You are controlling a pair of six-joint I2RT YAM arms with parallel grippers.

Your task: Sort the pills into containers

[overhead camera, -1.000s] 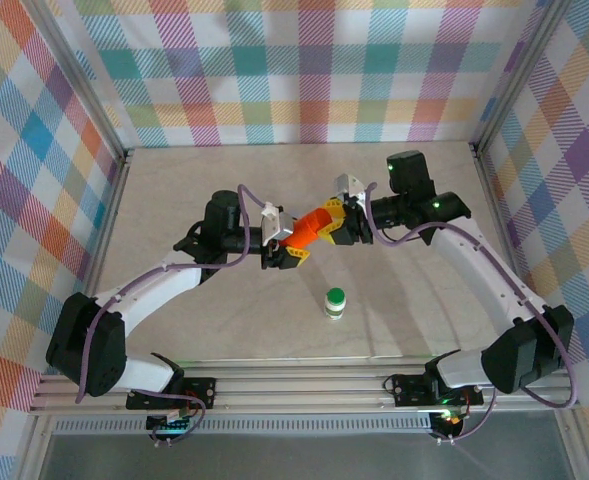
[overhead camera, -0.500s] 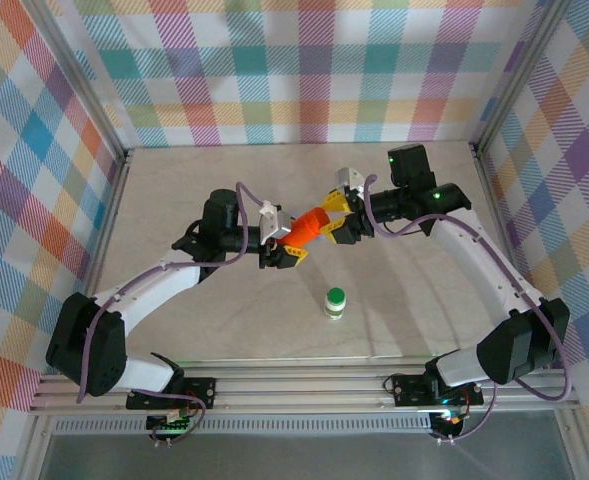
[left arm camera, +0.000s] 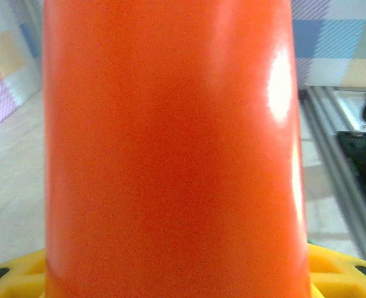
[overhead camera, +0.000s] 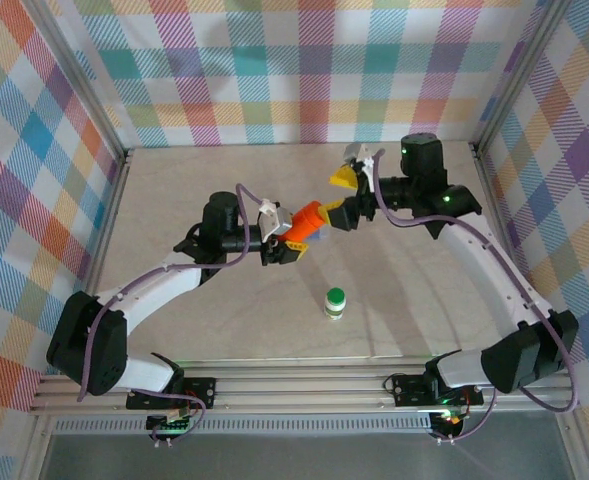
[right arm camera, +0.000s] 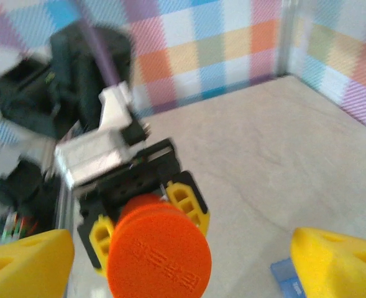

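An orange pill container point(overhead camera: 304, 219) with its orange cap on hangs tilted above the table's middle, and my left gripper point(overhead camera: 292, 228) is shut on its body. It looms close in the left wrist view as an orange container point(left arm camera: 170, 149) between the yellow fingertips point(left arm camera: 335, 273). My right gripper point(overhead camera: 343, 195) stands open just right of the cap, apart from it. From the right wrist the orange cap point(right arm camera: 159, 251) faces me between my spread yellow fingertips point(right arm camera: 338, 264). A small white container with a green cap point(overhead camera: 335, 302) stands upright on the table nearer the front. Pills are hidden.
A small blue flat object point(right arm camera: 288, 279) lies on the beige table point(overhead camera: 204, 180) under the held orange container. Checkered walls enclose the table on three sides, with a metal rail point(overhead camera: 304, 380) along the near edge.
My right gripper has opened, let go of the orange cap and moved up and toward the back of the table. The left gripper still holds the container, shifted slightly.
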